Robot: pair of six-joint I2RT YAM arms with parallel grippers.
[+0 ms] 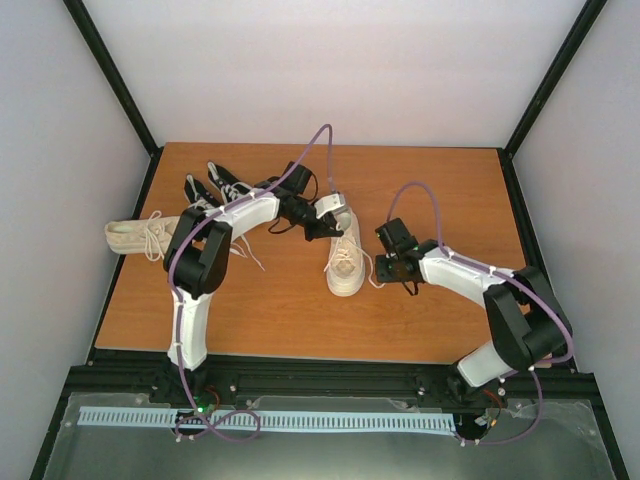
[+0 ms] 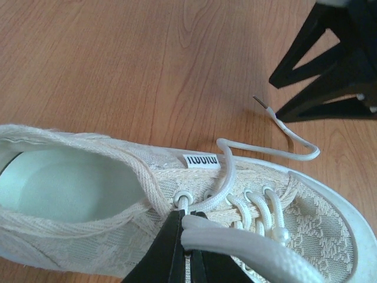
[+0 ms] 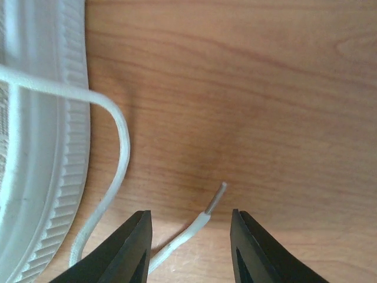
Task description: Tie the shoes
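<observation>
A cream shoe (image 1: 346, 258) lies in the middle of the table, toe toward the arms. My left gripper (image 2: 189, 223) is shut on its pale lace (image 2: 259, 246) right at the top eyelet, over the shoe's opening (image 2: 65, 183). The other lace end (image 2: 294, 138) trails off the shoe's right side across the wood. Its metal tip (image 3: 215, 198) lies between the fingers of my right gripper (image 3: 191, 239), which stands open and touches nothing. The shoe's ribbed white sole (image 3: 50, 147) is just left of that gripper. A second cream shoe (image 1: 135, 237) and two black shoes (image 1: 215, 188) lie at the far left.
The wooden table (image 1: 450, 200) is walled in by white panels with black frame posts. My right gripper's black fingers (image 2: 330, 71) show at the top right of the left wrist view, close to the lace tip. Loose laces from the left shoes lie near the left arm (image 1: 200, 260).
</observation>
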